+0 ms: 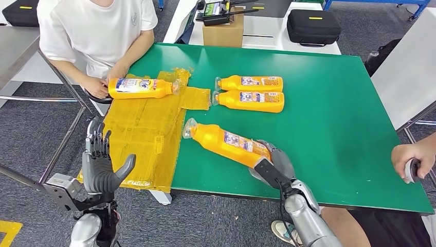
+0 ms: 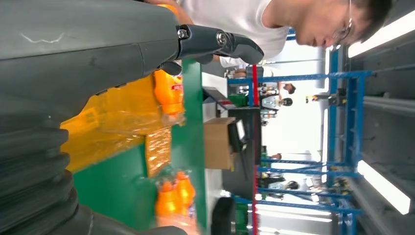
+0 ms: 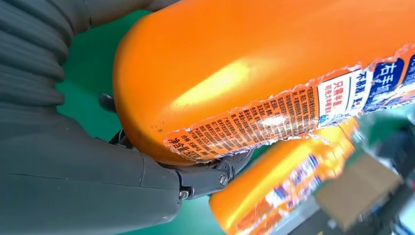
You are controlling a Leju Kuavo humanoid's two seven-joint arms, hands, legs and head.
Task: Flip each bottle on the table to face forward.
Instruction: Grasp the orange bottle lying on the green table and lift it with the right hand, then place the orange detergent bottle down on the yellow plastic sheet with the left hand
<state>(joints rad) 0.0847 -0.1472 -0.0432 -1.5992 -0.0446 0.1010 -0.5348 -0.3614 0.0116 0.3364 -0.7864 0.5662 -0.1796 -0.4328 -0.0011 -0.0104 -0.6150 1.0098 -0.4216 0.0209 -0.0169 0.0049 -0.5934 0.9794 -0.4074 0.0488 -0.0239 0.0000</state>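
At a green table [image 1: 319,103], the robot's right hand [image 1: 272,162] wraps around the base end of an orange bottle [image 1: 226,142] that is held at a slant near the table's front edge, its clear cap pointing toward the yellow taped patch [image 1: 144,139] that covers the table's left end. Seen from the right wrist, a finger [image 3: 205,178] presses under the bottle's rounded bottom, and a torn printed label [image 3: 274,117] runs along the bottle's side. The left hand [image 1: 100,167] is raised off the table's front left corner with its fingers spread and upright, holding nothing. Two more orange bottles lie side by side near the middle of the table, the farther one [image 1: 250,82] touching or almost touching the nearer one [image 1: 250,101], both with their caps pointing toward the yellow patch and their labels facing up. A fourth bottle [image 1: 140,88] lies across the far end of the yellow patch, where a person in a white T-shirt [image 1: 97,28], seated at the table's far left corner, has a hand [image 1: 95,85] on its base. Another person's hand [image 1: 414,157] holds a small device beside the table's right edge. A cardboard box [image 1: 222,32] stands beyond the far edge, next to a black case [image 1: 313,25] on a white table.
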